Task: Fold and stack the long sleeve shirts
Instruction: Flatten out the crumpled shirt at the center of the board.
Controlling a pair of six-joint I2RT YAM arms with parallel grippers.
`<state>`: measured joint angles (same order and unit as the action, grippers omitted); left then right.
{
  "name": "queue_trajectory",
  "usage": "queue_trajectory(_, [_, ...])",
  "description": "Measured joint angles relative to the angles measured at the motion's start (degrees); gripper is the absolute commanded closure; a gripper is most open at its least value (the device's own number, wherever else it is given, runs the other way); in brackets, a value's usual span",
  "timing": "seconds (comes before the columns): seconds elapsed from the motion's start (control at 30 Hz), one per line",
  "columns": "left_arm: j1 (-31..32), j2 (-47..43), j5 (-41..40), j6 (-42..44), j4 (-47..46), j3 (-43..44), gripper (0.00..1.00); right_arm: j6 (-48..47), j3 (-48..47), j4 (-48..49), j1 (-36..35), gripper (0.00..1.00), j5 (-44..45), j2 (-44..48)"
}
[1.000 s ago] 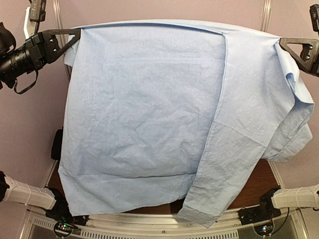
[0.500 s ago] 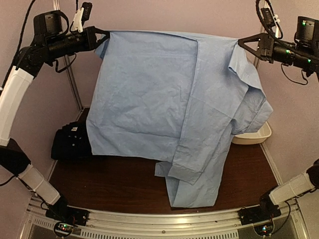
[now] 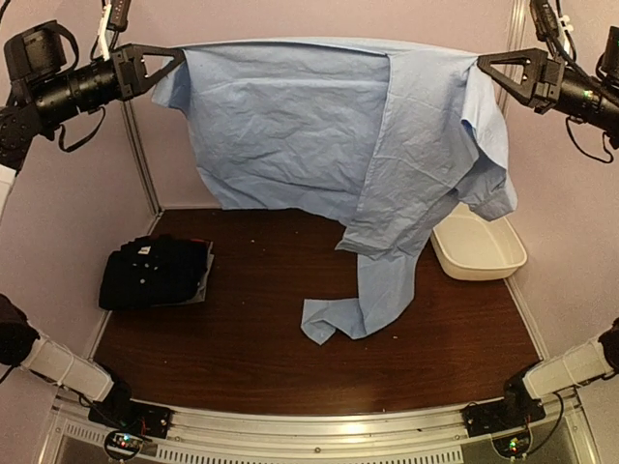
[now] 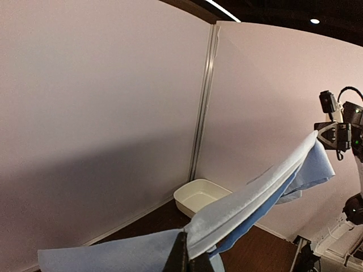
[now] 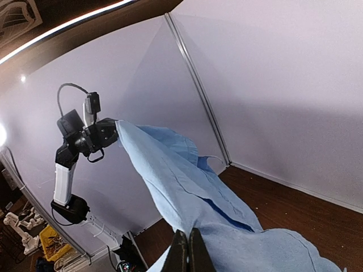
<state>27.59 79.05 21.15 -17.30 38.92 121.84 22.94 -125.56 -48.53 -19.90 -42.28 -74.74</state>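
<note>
**Light blue shirt** (image 3: 319,126): a collared long sleeve shirt held in the air above the far half of the table (image 3: 242,358). It is stretched wide between the two grippers along its upper edge. The body hangs as a creased sheet towards the far edge. The right part is doubled over in loose folds. One sleeve (image 3: 372,280) drops from the right-hand folds, and its end lies crumpled on the table near the middle. No other part of the shirt touches the table.

**Left gripper** (image 3: 180,56): raised high beyond the far left corner, fingers closed on the shirt's upper left corner. In its wrist view the cloth (image 4: 255,195) runs straight out from the pinched fingertips (image 4: 180,258).

**Right gripper** (image 3: 482,62): raised at a similar height beyond the far right corner, fingers closed on the upper right edge of the same shirt. Its wrist view shows the fingertips (image 5: 181,252) pressed together with the fabric (image 5: 181,187) rising from them.

**Black shirt** (image 3: 155,273): lies folded in a compact bundle at the left edge of the table, with small white buttons showing on top. It is well apart from the blue sleeve.

**White tub** (image 3: 484,249): rectangular with rounded corners, stands against the right edge of the table towards the far corner, just beside the hanging folds.
</note>
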Motion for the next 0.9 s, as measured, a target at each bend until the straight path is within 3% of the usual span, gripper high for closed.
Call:
queue_trajectory(0.3, [1.0,-12.0,15.1,-2.8,-3.0,-9.9,1.0,6.9,7.5,4.8,-0.1,1.0,-9.9,12.0])
queue_trajectory(0.53, [1.2,-16.1,21.6,-4.0,-5.2,-11.1,1.0,11.0,10.7,8.2,-0.3,1.0,-14.8,15.3])
queue_trajectory(0.7, [1.2,-14.8,20.2,-4.0,-6.9,-11.1,1.0,9.8,10.8,8.1,-0.3,1.0,-13.2,14.5])
queue_trajectory(0.9, [0.9,-6.6,8.5,-2.4,-7.6,-10.6,1.0,4.0,11.4,5.4,-0.2,1.0,-2.4,10.7])
